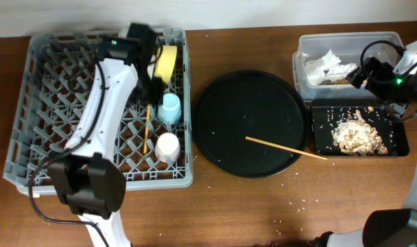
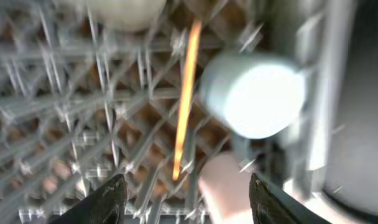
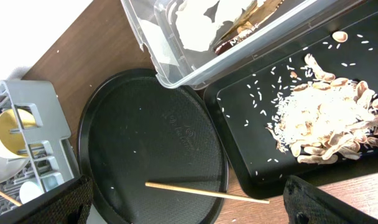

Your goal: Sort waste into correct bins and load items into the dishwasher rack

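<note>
Everything I see is blurry. My pincer [image 2: 189,202] hangs over the grey rack [image 2: 64,93], and my two fingers [image 2: 111,199] are partly spread with nothing between them. A thin chopstick [image 2: 186,93] lies across the grid. Just beside it sits a light-blue cup [image 2: 254,93], and a white cup [image 2: 223,186] lies nearer to me. At the top is a pale round thing [image 2: 124,9] that I cannot make out.

White arm shells [image 1: 102,103], black joints [image 1: 88,185] and cables [image 1: 381,42], green lights [image 1: 114,42], black left pincer [image 2: 186,186].

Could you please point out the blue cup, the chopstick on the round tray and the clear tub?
blue cup [image 1: 170,108]: overhead view, its top.
chopstick [image 1: 286,148]: overhead view, mid-shaft.
clear tub [image 1: 298,65]: overhead view, left wall.
</note>
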`<move>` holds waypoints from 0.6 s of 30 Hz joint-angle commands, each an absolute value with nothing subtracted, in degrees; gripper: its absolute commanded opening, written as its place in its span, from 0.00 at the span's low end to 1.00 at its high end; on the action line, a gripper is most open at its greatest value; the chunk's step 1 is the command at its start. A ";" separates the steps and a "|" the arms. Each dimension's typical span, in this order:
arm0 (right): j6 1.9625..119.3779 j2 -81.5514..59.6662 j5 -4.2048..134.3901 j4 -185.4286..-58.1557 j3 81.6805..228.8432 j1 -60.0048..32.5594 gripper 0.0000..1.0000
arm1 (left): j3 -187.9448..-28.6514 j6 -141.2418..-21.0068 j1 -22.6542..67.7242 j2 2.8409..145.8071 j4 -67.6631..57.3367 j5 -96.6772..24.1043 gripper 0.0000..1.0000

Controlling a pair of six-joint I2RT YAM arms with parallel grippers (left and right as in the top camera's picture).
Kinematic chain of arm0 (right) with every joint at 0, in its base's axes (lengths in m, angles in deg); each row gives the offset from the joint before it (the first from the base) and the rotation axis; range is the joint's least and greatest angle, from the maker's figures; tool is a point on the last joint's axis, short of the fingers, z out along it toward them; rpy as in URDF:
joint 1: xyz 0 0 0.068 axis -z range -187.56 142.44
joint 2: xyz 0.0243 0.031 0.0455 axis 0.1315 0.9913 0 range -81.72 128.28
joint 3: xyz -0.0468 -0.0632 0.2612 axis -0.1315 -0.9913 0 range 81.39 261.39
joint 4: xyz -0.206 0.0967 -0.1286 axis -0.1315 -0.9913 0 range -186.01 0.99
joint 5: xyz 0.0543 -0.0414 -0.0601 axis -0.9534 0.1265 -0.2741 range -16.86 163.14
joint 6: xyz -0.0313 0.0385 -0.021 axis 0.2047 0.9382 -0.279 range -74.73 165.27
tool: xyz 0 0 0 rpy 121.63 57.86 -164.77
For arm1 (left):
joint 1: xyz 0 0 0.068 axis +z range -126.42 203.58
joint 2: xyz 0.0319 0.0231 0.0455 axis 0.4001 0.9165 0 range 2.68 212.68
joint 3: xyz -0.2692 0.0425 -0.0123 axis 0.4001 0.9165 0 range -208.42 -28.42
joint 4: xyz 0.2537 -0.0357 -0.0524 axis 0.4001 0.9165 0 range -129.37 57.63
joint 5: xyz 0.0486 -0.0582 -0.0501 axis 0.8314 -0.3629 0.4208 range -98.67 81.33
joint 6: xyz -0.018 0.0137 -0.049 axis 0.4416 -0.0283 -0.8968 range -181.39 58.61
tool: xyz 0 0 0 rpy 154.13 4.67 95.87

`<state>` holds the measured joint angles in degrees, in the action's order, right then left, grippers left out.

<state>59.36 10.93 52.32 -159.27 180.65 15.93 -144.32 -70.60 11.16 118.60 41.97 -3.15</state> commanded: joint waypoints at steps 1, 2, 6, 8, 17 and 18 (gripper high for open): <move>59.01 10.71 52.65 -159.29 180.93 16.08 0.98 | -151.05 -70.64 7.90 117.72 36.59 -3.20 0.60; 59.01 10.71 52.65 -159.29 180.93 16.08 0.98 | -151.03 -69.46 7.42 117.76 35.26 -3.20 0.60; 59.01 10.71 52.65 -159.29 180.93 16.08 0.99 | -150.88 -68.13 7.07 121.79 34.61 3.03 0.57; 59.01 10.71 52.65 -159.29 180.93 16.08 0.99 | -150.88 -68.15 7.07 123.95 34.65 4.17 0.56; 59.01 10.71 52.65 -159.29 180.93 16.10 0.98 | -150.70 -68.13 7.25 128.56 34.78 13.18 0.57; 59.01 10.71 52.65 -159.29 180.93 16.08 0.98 | -150.70 -68.11 7.22 128.56 34.76 13.74 0.57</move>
